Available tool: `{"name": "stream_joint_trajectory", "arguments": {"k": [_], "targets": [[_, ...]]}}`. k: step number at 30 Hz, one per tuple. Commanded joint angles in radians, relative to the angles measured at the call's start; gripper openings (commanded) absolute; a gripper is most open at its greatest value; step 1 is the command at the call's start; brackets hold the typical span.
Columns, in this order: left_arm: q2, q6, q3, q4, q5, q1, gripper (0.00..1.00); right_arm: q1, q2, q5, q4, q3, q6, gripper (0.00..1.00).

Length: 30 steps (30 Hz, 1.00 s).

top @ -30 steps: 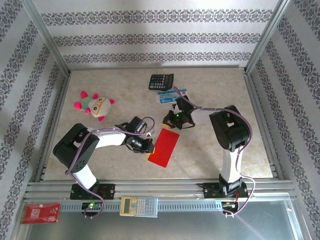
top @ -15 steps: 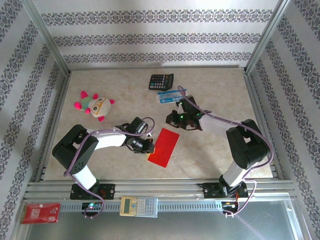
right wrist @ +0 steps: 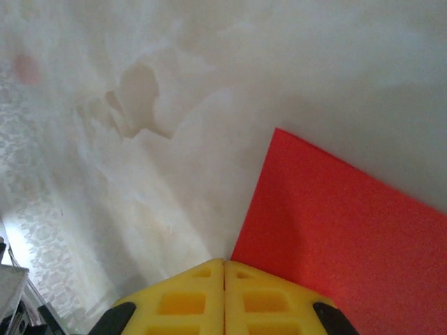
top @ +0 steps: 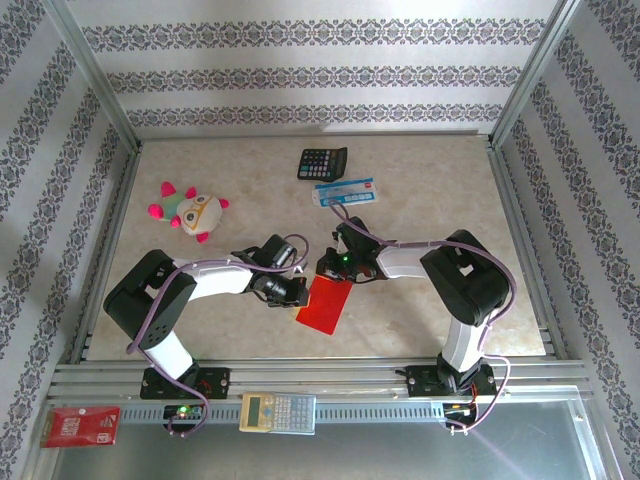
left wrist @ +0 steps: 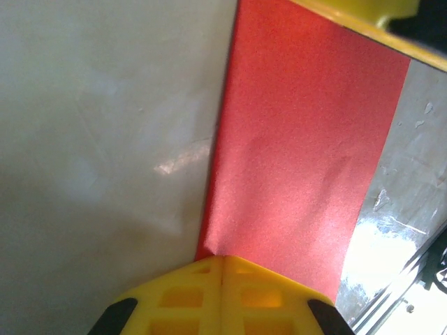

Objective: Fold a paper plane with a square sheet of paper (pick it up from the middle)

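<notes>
**Square sheet of paper (top: 325, 306) flat near the table's near edge, both claws shut at its rim**

Table (top: 450, 200): beige top with metal rails along the left and right edges.

Left arm (top: 215, 270): elbow folded out toward the left edge, forearm low and running right to the paper's left long side.

Right arm (top: 465, 275): shoulder raised by the near-right corner, forearm reaching left, wrist tipped down over the paper's far short end.

Left gripper (top: 300, 293): fingers pressed together, tips at the paper's edge. Can't tell if the sheet is caught between them.

Right gripper (top: 333, 276): fingers pressed together too, tips at the edge beside a corner. Same doubt about a pinch.

Paper is folded to a red rectangle, slanted from near-left to far-right, just left of centre.

Open room: the right half of the table is bare out to the right edge.

Plush toy (top: 190, 210) is toward the left edge, black calculator (top: 322, 162) is by the far edge, and blue-white packet (top: 345, 191) is just nearer than it. All are well apart from the paper.
</notes>
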Motion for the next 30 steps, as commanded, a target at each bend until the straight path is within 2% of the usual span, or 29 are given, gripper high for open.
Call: {"name": "stream_joint_trajectory", "arguments": {"k": [1, 3, 8, 12, 13, 16, 20, 23, 30], "targets": [[0.049, -0.009, -0.041, -0.216, -0.137, -0.032, 0.00, -0.005, 0.037, 0.007, 0.015, -0.015, -0.020, 0.06], [0.025, -0.010, -0.020, -0.223, -0.133, -0.034, 0.01, -0.010, 0.046, 0.005, 0.004, -0.023, -0.048, 0.06], [-0.063, -0.004, 0.038, -0.186, -0.124, -0.031, 0.24, -0.031, 0.091, -0.050, -0.024, -0.011, -0.163, 0.04], [-0.122, -0.030, 0.041, -0.085, -0.094, -0.003, 0.28, -0.046, 0.095, -0.077, -0.028, -0.018, -0.195, 0.04], [-0.123, -0.046, 0.036, -0.043, -0.068, 0.011, 0.27, -0.047, 0.096, -0.081, -0.029, -0.019, -0.195, 0.04], [-0.085, -0.079, 0.043, 0.037, 0.027, 0.051, 0.13, -0.049, 0.097, -0.082, -0.021, -0.019, -0.195, 0.04], [-0.018, -0.071, 0.071, 0.055, 0.070, 0.068, 0.03, -0.049, 0.099, -0.082, -0.017, -0.021, -0.192, 0.03], [0.024, -0.071, 0.079, 0.088, 0.103, 0.075, 0.00, -0.049, 0.100, -0.082, -0.018, -0.022, -0.195, 0.03], [0.078, -0.052, 0.083, 0.094, 0.120, 0.082, 0.00, -0.049, 0.099, -0.069, -0.028, -0.024, -0.199, 0.01]]}}
